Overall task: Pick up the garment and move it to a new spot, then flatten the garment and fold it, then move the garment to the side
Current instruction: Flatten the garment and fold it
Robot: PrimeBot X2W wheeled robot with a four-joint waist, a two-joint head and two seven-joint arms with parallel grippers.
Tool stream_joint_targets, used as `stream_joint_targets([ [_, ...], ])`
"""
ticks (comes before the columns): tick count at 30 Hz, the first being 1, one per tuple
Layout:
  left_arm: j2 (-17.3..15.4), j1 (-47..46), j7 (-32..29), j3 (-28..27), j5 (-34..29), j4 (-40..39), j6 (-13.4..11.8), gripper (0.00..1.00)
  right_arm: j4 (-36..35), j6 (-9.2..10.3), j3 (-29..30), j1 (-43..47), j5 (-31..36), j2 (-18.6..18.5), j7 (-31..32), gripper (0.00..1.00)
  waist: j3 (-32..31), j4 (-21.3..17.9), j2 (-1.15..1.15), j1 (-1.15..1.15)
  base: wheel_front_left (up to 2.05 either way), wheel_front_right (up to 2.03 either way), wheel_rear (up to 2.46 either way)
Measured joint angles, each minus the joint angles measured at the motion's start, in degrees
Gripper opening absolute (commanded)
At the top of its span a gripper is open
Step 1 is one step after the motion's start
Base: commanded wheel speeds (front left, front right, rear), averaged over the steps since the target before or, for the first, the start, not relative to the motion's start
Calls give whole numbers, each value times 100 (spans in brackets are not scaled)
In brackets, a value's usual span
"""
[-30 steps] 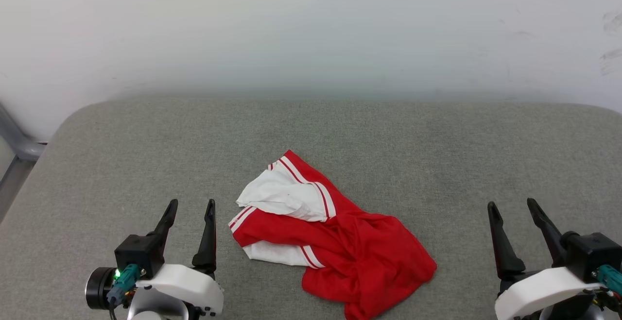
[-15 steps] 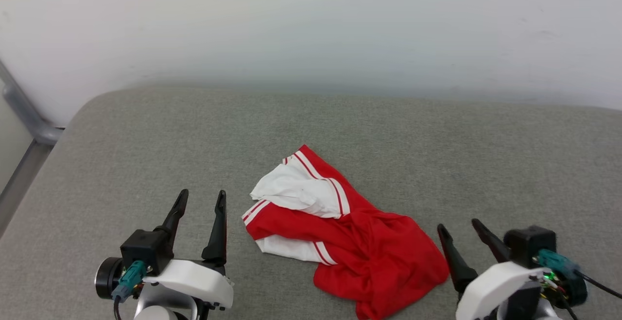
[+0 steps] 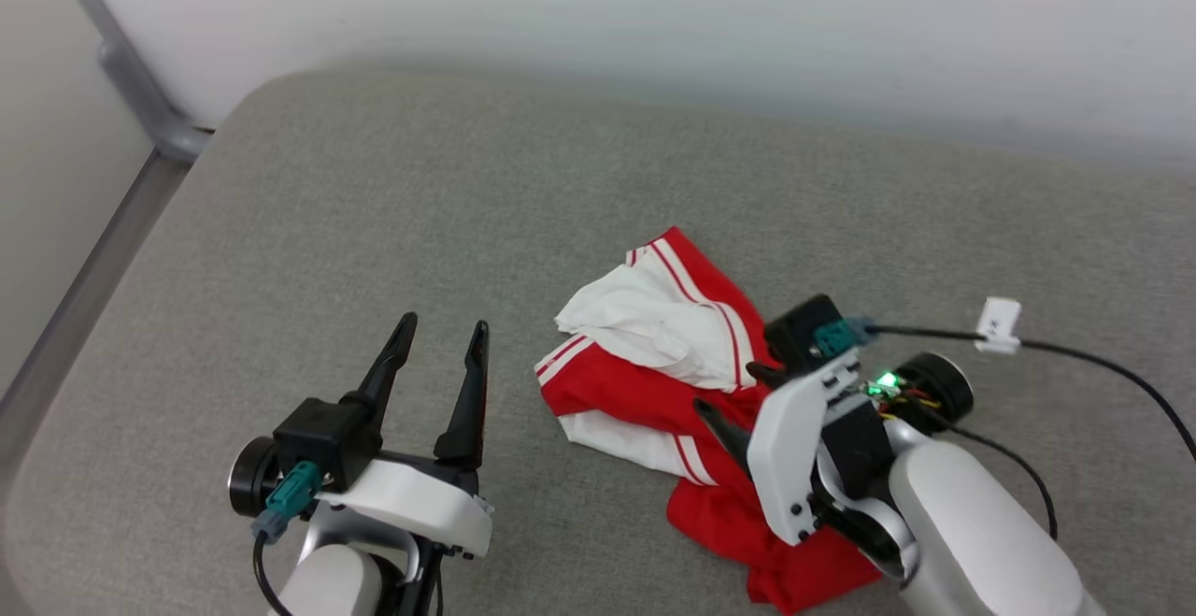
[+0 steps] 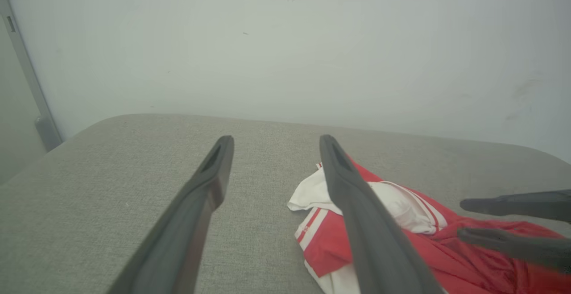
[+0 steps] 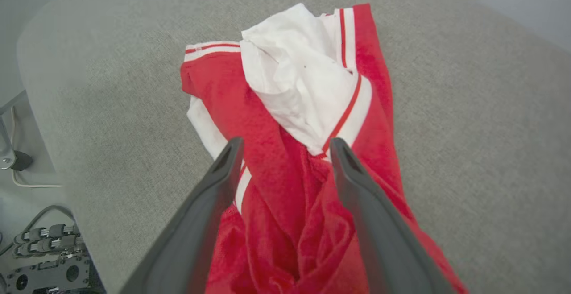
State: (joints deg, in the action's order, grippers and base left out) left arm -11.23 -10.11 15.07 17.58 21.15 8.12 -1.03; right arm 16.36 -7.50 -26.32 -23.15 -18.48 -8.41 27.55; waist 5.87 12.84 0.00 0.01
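The garment lies crumpled on the grey padded surface, red with white sleeves and red-and-white striped trim. My right gripper hovers open just above its red middle, fingers pointing left across it. In the right wrist view the garment runs between and beyond the open right gripper. My left gripper stands open and empty a little to the left of the garment, apart from it. The left wrist view shows the left gripper open, the garment behind its right finger, and the right gripper over the red cloth.
A pale wall backs the surface. A grey metal rail runs past its far left corner. A black cable with a white tag trails from my right wrist. Past the surface's edge, cables and hardware sit on the floor.
The head camera has turned, shifting the whole picture. My right gripper has swung in from the right to hover over the garment. The left gripper and the garment lie as before.
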Motion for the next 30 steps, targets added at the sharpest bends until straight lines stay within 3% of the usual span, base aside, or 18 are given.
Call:
stream_joint_targets([
  [10, 283, -136, 0, -233, -193, 99, 254, 100, 1209, 0, -483, -795, -12, -266, 512, 100, 344, 262, 0, 0, 0, 0, 0],
  [11, 305, -136, 0, -268, -213, 109, 266, 100, 1284, 0, -501, -817, -30, -270, 517, 75, 363, 273, 0, 0, 0, 0, 0],
  [13, 344, -137, 0, -326, -257, 137, 313, 100, 1379, 0, -554, -872, -79, -279, 522, 0, 386, 279, 0, 0, 0, 0, 0],
  [19, 452, -126, 0, -483, -396, 231, 415, 100, 1463, 0, -563, -1055, -167, -258, 189, 0, 284, 223, 0, 0, 0, 0, 0],
  [24, 482, -33, 0, -545, -488, 276, 465, 100, 1317, -1, -235, -1115, -265, -222, -147, 0, 85, 107, 0, -1, 0, 0, 0],
  [30, 501, 104, 0, -634, -554, 324, 503, 100, 1226, -1, 1156, -661, -253, -202, -442, 0, -120, -187, 0, -1, 0, 0, 0],
])
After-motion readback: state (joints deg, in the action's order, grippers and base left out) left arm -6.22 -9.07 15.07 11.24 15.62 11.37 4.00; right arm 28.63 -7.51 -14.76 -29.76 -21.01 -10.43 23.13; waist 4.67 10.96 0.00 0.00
